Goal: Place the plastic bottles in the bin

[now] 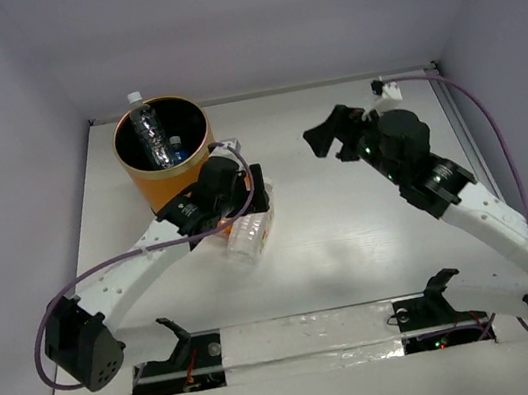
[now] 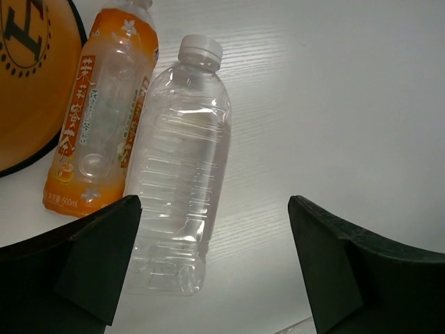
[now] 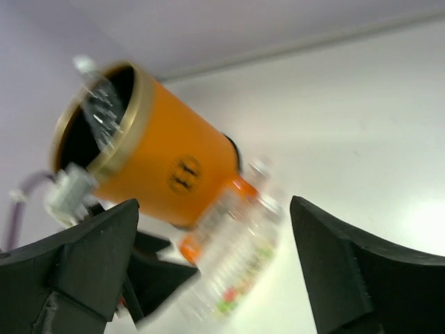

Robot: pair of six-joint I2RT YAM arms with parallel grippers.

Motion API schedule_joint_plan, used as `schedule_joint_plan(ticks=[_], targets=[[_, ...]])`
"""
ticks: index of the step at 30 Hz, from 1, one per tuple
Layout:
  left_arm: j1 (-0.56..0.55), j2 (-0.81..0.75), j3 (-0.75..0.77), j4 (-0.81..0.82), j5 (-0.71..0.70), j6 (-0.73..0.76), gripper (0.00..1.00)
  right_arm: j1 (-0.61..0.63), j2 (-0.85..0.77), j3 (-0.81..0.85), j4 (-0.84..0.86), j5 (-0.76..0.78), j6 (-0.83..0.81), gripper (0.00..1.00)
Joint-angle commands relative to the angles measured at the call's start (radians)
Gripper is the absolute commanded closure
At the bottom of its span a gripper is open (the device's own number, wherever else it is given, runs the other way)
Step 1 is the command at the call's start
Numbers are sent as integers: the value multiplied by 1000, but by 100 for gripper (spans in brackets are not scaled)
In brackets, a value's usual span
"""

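- Jaws of the left gripper (image 2: 212,209) are spread wide over the clear bottle (image 2: 177,167); the adjoining orange bottle (image 2: 97,118) could be caught too.
- Nothing is held by the right gripper (image 3: 212,209), also wide.

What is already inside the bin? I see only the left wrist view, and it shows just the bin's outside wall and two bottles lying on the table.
Observer: Two bottles are in the bin: a tall clear bottle poking above the rim and a small blue-marked bottle beside it.
Operator: Does the right gripper hold anything?
Observer: No. The right gripper is open and empty, out to the right of the bin.
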Motion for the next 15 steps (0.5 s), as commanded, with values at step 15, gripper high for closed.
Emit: schedule_joint_plan(ticks=[15], targets=[[-24,281,73,36,-130,77,8,-15,-355,-339,-152,21,67,0]])
